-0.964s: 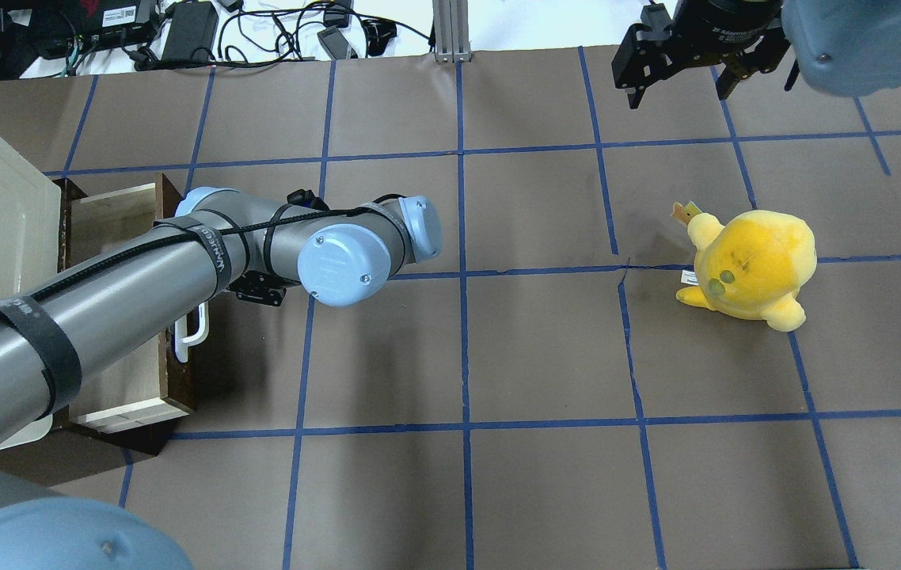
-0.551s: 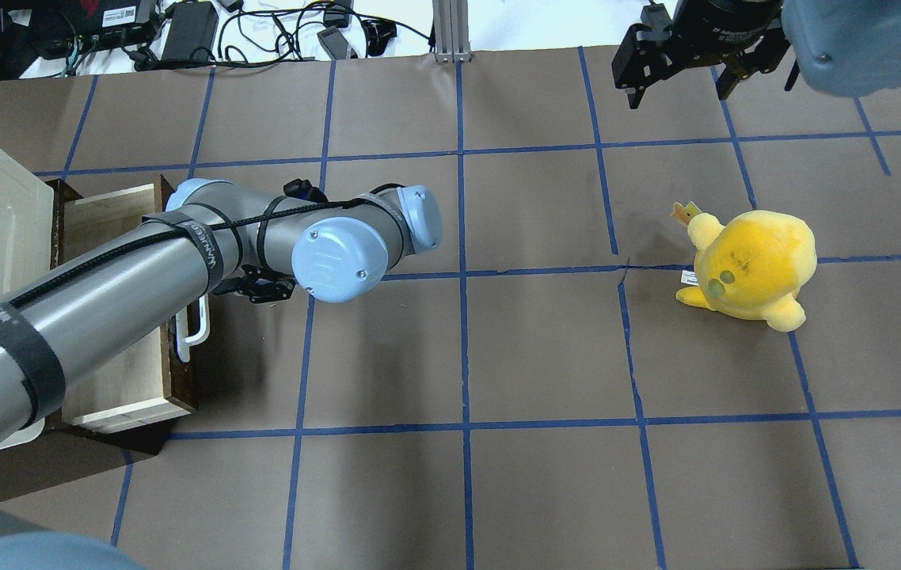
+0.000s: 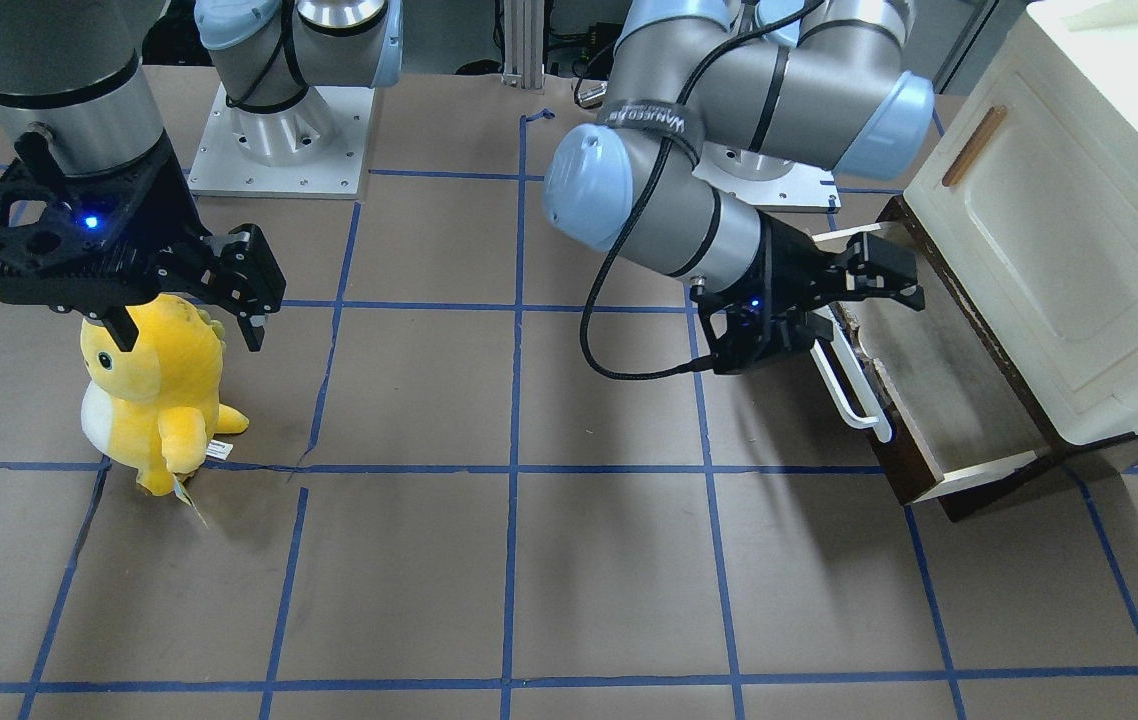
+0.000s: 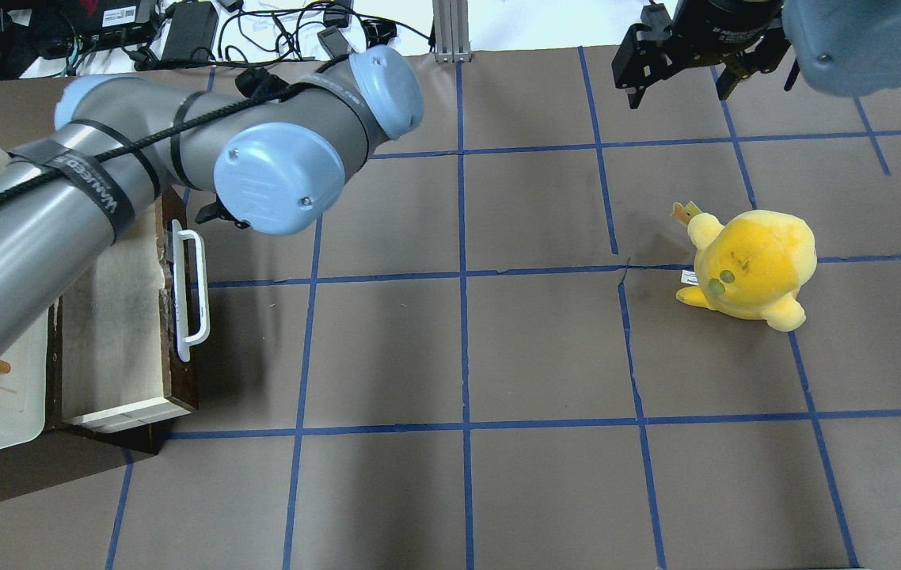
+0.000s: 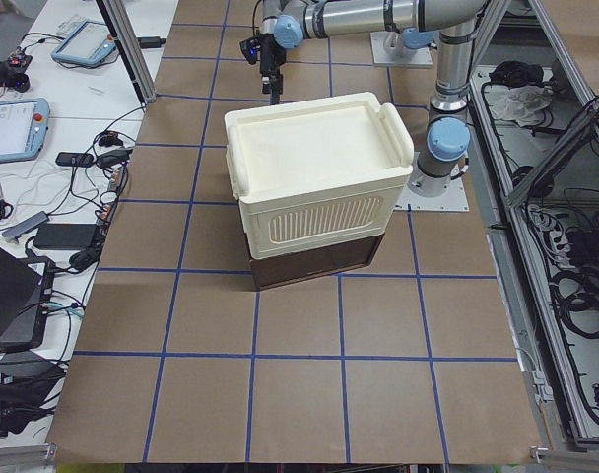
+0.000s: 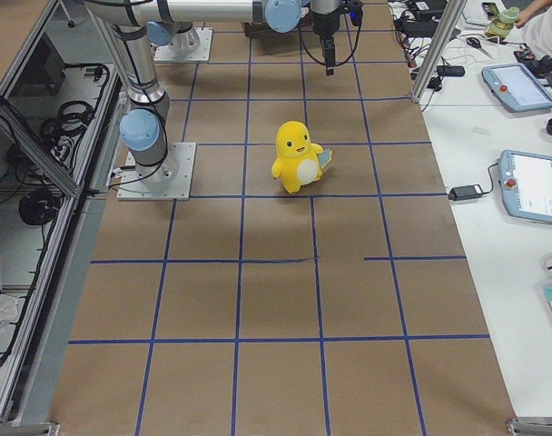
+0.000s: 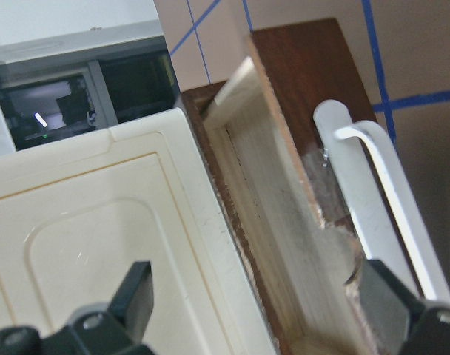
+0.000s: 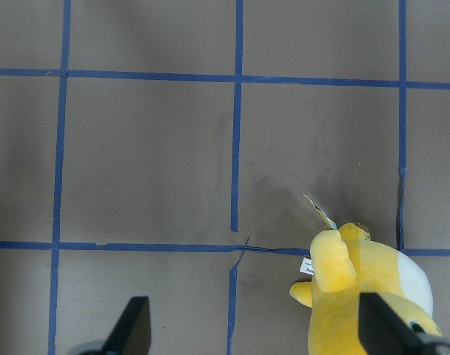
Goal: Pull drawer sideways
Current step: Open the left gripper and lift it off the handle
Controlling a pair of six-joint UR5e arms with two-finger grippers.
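Note:
The dark brown drawer [image 3: 939, 400] stands pulled out from under the cream cabinet [image 3: 1059, 230], its pale inside bare. Its white bar handle [image 3: 854, 385] is free, and shows whole in the overhead view [image 4: 189, 289]. My left gripper [image 3: 854, 310] is open and empty, hovering over the drawer's end farthest from the robot's base. In the left wrist view one fingertip [image 7: 136, 296] is over the cabinet panel and the other [image 7: 380, 303] over the drawer front by the handle [image 7: 380, 200]. My right gripper [image 3: 184, 325] is open and empty, above the plush.
A yellow plush toy [image 4: 751, 265] stands on the right half of the brown, blue-taped table; it also shows in the right wrist view [image 8: 365, 296]. Cables and power bricks [image 4: 189, 32] lie beyond the far edge. The cabinet door's small wooden handle [image 3: 974, 145] faces the table.
My left arm has risen and swung from the middle of the handle toward the table's far side, uncovering the whole handle. The drawer has not visibly shifted. The right arm is still.

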